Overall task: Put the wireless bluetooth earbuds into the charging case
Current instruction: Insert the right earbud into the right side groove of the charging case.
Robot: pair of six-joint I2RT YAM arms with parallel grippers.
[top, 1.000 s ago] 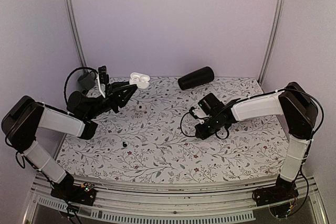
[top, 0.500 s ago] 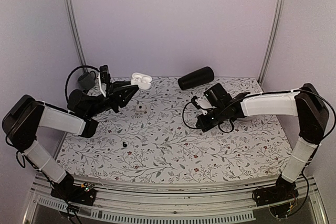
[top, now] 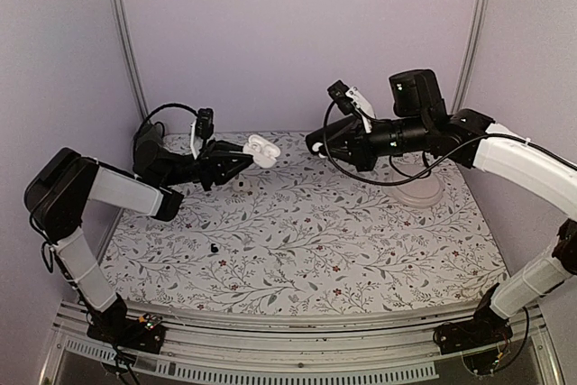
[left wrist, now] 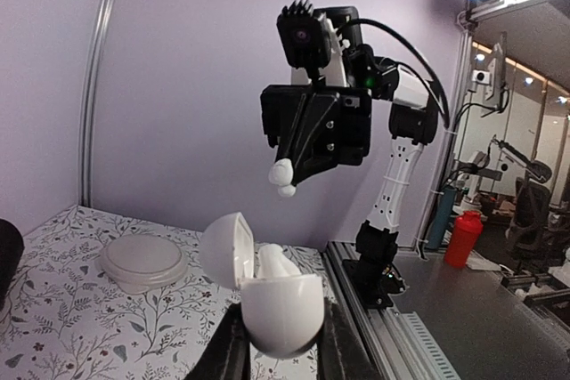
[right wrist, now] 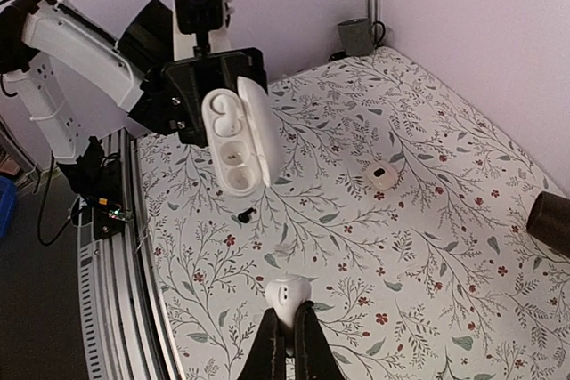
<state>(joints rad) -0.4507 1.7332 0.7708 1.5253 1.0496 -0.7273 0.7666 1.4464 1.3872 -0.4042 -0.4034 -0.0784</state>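
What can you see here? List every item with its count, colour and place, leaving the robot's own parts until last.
case: 1, white, lid open, held aloft by left hand
earbuds: 2, white, one in right hand, one apparently seated in case
dish: 1, pale, table's far right
cylinder: 1, black, lying at far edge
lump: 1, white with dark spot, far left
bit: 1, black, near left
cup: 1, dark grey, far-left corner
table: 1, floral-patterned
arms: 2, black and white, reaching inward from both sides
hands: 2, black, left partly open around case, right shut
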